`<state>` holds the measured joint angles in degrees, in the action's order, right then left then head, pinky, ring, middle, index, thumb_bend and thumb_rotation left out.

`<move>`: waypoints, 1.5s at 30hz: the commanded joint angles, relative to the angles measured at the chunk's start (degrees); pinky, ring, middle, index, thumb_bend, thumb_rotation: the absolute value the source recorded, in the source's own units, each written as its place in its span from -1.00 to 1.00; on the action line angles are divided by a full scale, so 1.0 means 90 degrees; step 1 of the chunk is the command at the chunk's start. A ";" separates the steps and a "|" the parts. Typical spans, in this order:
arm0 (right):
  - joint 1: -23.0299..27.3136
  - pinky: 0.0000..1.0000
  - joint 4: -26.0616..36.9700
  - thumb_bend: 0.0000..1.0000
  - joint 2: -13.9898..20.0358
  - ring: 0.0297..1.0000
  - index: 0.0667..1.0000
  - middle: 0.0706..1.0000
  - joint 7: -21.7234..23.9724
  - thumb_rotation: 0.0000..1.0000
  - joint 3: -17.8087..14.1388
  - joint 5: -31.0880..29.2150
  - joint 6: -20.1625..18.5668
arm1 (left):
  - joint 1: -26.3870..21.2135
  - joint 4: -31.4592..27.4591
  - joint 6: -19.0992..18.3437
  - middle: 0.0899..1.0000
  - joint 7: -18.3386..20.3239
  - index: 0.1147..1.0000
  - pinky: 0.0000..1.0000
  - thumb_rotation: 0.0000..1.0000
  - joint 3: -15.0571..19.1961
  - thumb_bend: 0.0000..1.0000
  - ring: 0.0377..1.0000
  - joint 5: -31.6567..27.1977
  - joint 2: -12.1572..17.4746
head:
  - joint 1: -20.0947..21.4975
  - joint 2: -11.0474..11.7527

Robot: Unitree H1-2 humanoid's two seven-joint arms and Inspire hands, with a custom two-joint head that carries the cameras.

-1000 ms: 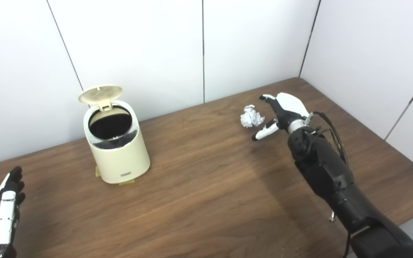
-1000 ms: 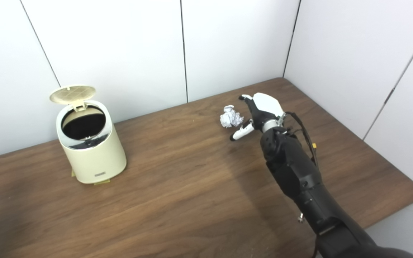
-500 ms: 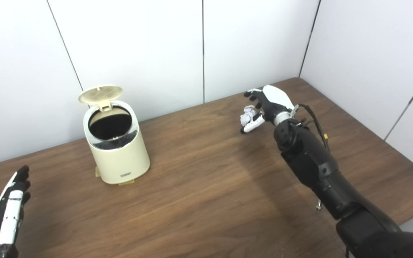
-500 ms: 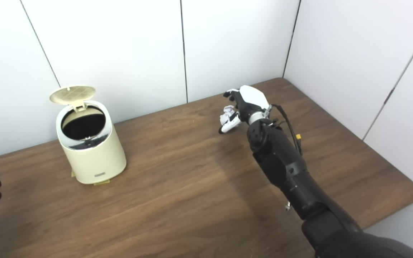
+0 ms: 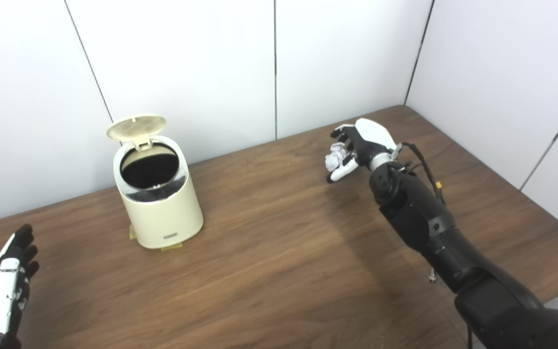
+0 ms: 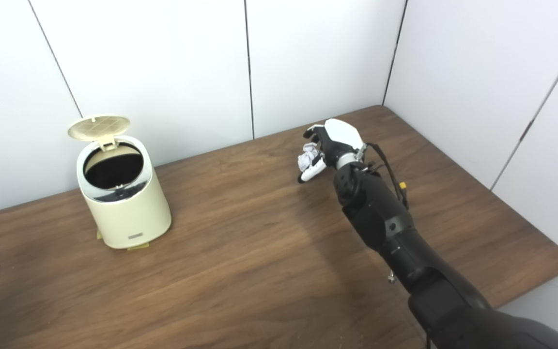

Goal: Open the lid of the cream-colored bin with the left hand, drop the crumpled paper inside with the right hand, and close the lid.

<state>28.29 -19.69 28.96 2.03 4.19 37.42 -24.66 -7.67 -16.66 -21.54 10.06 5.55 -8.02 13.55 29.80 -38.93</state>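
Observation:
A cream-colored bin (image 5: 160, 208) stands at the back left of the table, its round lid (image 5: 136, 127) tipped up and its dark inside showing. The crumpled white paper (image 5: 335, 158) is at the back right, between the fingers and thumb of my right hand (image 5: 360, 145), which is partly closed around it. Whether the paper still touches the table I cannot tell. My left hand (image 5: 0, 296) is held above the table at the bottom left corner, open with fingers spread and holding nothing, far from the bin.
The brown wooden table (image 5: 279, 252) is enclosed by white wall panels (image 5: 187, 63) at the back and right. Its right edge (image 6: 540, 278) runs along the right wall. Small yellowish tape pieces (image 5: 170, 247) show at the bin's base.
My right hand moved left onto the paper and partly closed its fingers around it. My left hand shifted slightly at the bottom left. The bin's lid has stayed up.

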 commanded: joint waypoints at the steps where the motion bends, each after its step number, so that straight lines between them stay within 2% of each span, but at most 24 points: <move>1: 0.0305 0.30 0.0274 0.75 0.0290 0.44 0.47 0.54 -0.0008 -0.69 0.0024 0.0085 -0.0054 | -0.0169 -0.0163 0.0065 1.00 0.0032 1.00 1.00 0.89 0.0014 -0.28 1.00 -0.0107 0.0021 | 0.0008 -0.0002; 4: 0.0284 0.32 0.0340 0.75 0.0346 0.46 0.46 0.53 0.0039 -0.69 0.0062 0.0077 -0.0077 | -0.0172 -0.0135 0.0099 1.00 0.0018 1.00 1.00 0.87 0.0026 -0.23 1.00 -0.0184 0.0010 | 0.0012 -0.0009; 9: 0.0221 0.17 0.0311 0.83 0.0329 0.36 0.39 0.43 -0.0183 -0.74 0.0015 0.0005 0.0058 | -0.0177 -0.0111 0.0179 1.00 -0.0014 1.00 1.00 0.87 0.0027 -0.21 1.00 -0.0148 0.0044 | 0.0003 -0.0017; 10: 0.0207 0.07 0.0293 0.86 0.0323 0.26 0.36 0.32 -0.0251 -0.74 0.0013 0.0004 0.0106 | -0.0194 -0.0104 0.0188 1.00 -0.0016 1.00 1.00 0.88 0.0033 -0.21 1.00 -0.0162 0.0040 | 0.0006 -0.0024; 12: 0.0188 -0.26 0.0266 0.91 0.0315 -0.08 0.33 -0.06 -0.0300 -0.77 0.0013 -0.0031 0.0162 | -0.0225 -0.0110 0.0170 1.00 -0.0021 1.00 1.00 0.88 0.0041 -0.21 1.00 -0.0191 0.0029 | -0.0007 -0.0026; 13: 0.0185 -0.34 0.0254 0.94 0.0313 -0.16 0.31 -0.14 -0.0277 -0.78 0.0016 -0.0067 0.0164 | -0.0239 -0.0100 0.0186 1.00 -0.0017 1.00 1.00 0.88 0.0037 -0.22 1.00 -0.0187 0.0033 | -0.0022 -0.0031; 14: 0.0179 -0.31 0.0243 0.95 0.0311 -0.13 0.30 -0.11 -0.0255 -0.79 0.0021 -0.0101 0.0170 | -0.0249 -0.0100 0.0189 1.00 -0.0019 1.00 1.00 0.88 0.0018 -0.22 1.00 -0.0147 0.0049 | -0.0047 -0.0038; 15: 0.0163 -0.12 0.0280 0.97 0.0307 0.07 0.28 0.10 -0.0223 -0.80 0.0022 -0.0137 0.0161 | -0.0258 -0.0120 0.0157 1.00 -0.0032 1.00 1.00 0.89 0.0001 -0.21 1.00 -0.0109 0.0057 | -0.0053 -0.0037; 16: 0.0152 -0.07 0.0294 0.97 0.0303 0.12 0.27 0.15 -0.0189 -0.82 0.0029 -0.0179 0.0163 | -0.0269 -0.0115 0.0156 1.00 -0.0028 1.00 1.00 0.89 -0.0006 -0.20 1.00 -0.0104 0.0060 | -0.0054 -0.0032; 18: 0.0153 -0.19 0.0282 0.97 0.0307 0.00 0.27 0.02 -0.0119 -0.84 0.0074 -0.0229 0.0170 | -0.0300 -0.0068 0.0179 1.00 -0.0006 1.00 1.00 0.87 0.0015 -0.18 1.00 -0.0181 0.0035 | -0.0047 -0.0027; 20: 0.0160 -0.42 0.0265 0.97 0.0296 -0.25 0.27 -0.20 -0.0077 -0.88 0.0110 -0.0279 0.0174 | -0.0327 -0.0013 0.0222 1.00 0.0005 1.00 1.00 0.85 0.0024 -0.16 1.00 -0.0223 0.0012 | -0.0055 -0.0035; 22: 0.0155 -0.48 0.0234 0.97 0.0269 -0.31 0.26 -0.24 -0.0111 -0.89 0.0130 -0.0303 0.0206 | -0.0345 0.0004 0.0239 1.00 0.0016 1.00 1.00 0.83 0.0012 -0.14 1.00 -0.0238 0.0003 | -0.0081 -0.0032; 24: 0.0153 -0.43 0.0168 0.98 0.0253 -0.25 0.26 -0.17 -0.0164 -0.88 0.0156 -0.0324 0.0279 | -0.0357 0.0004 0.0252 1.00 0.0029 1.00 1.00 0.82 -0.0011 -0.11 1.00 -0.0223 0.0013 | -0.0085 -0.0027; 26: 0.0148 -0.21 0.0151 0.96 0.0240 -0.02 0.26 0.05 -0.0202 -0.86 0.0188 -0.0319 0.0311 | -0.0365 -0.0016 0.0259 1.00 0.0032 1.00 1.00 0.82 -0.0029 -0.16 1.00 -0.0195 0.0029 | -0.0106 -0.0014; 28: 0.0159 -0.11 0.0114 0.97 0.0228 0.08 0.26 0.13 -0.0242 -0.85 0.0224 -0.0305 0.0329 | -0.0376 -0.0047 0.0233 1.00 0.0030 1.00 1.00 0.83 -0.0055 -0.20 1.00 -0.0147 0.0059 | -0.0110 -0.0010; 30: 0.0178 0.10 0.0066 0.96 0.0213 0.25 0.27 0.26 -0.0280 -0.84 0.0263 -0.0287 0.0334 | -0.0382 -0.0050 0.0231 1.00 0.0023 1.00 1.00 0.83 -0.0079 -0.20 1.00 -0.0087 0.0090 | -0.0117 -0.0009; 33: 0.0204 -0.19 -0.0031 0.95 0.0196 0.00 0.27 0.07 -0.0359 -0.85 0.0312 -0.0275 0.0372 | -0.0372 -0.0069 0.0223 1.00 0.0002 1.00 1.00 0.84 -0.0092 -0.18 1.00 -0.0032 0.0108 | -0.0117 -0.0009; 35: 0.0208 -0.38 -0.0065 0.96 0.0203 -0.21 0.26 -0.13 -0.0414 -0.86 0.0371 -0.0230 0.0422 | -0.0369 -0.0080 0.0229 1.00 -0.0003 1.00 1.00 0.85 -0.0093 -0.18 1.00 0.0001 0.0123 | -0.0117 -0.0009; 38: 0.0181 -0.57 0.0018 0.96 0.0218 -0.46 0.25 -0.37 -0.0421 -0.86 0.0492 -0.0128 0.0429 | -0.0376 -0.0006 0.0330 1.00 0.0005 1.00 1.00 0.82 -0.0057 -0.18 1.00 0.0003 0.0151 | -0.0124 -0.0049; 39: 0.0172 -0.68 0.0078 0.94 0.0216 -0.61 0.25 -0.51 -0.0395 -0.88 0.0514 -0.0114 0.0395 | -0.0380 0.0005 0.0340 1.00 -0.0002 1.00 1.00 0.80 -0.0050 -0.17 1.00 0.0005 0.0155 | -0.0134 -0.0052; 41: 0.0165 -0.78 0.0159 0.93 0.0206 -0.73 0.22 -0.66 -0.0377 -0.92 0.0591 -0.0054 0.0393 | -0.0401 -0.0025 0.0312 1.00 -0.0016 1.00 1.00 0.78 -0.0031 -0.15 1.00 -0.0034 0.0141 | -0.0140 -0.0081; 43: 0.0155 -0.80 0.0149 0.90 0.0205 -0.75 0.17 -0.68 -0.0451 -0.96 0.0648 0.0017 0.0485 | -0.0413 -0.0037 0.0325 1.00 -0.0018 1.00 1.00 0.78 -0.0037 -0.17 1.00 -0.0030 0.0134 | -0.0163 -0.0088; 44: 0.0116 -0.39 0.0115 0.48 0.0194 -0.47 0.02 -0.34 -0.0703 -0.98 0.0664 0.0083 0.0703 | -0.0414 -0.0036 0.0359 1.00 -0.0001 1.00 1.00 0.79 -0.0052 -0.16 1.00 -0.0017 0.0144 | -0.0174 -0.0097; 45: 0.0089 -0.24 0.0079 0.26 0.0189 -0.35 -0.06 -0.18 -0.0896 -0.99 0.0675 0.0123 0.0871 | -0.0415 -0.0034 0.0383 1.00 0.0012 1.00 1.00 0.81 -0.0065 -0.16 1.00 -0.0009 0.0152 | -0.0174 -0.0102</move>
<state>27.49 -19.84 29.86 -3.12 10.27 37.52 -20.35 -8.83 -16.12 -20.82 9.88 4.89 -8.23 14.07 28.21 -39.73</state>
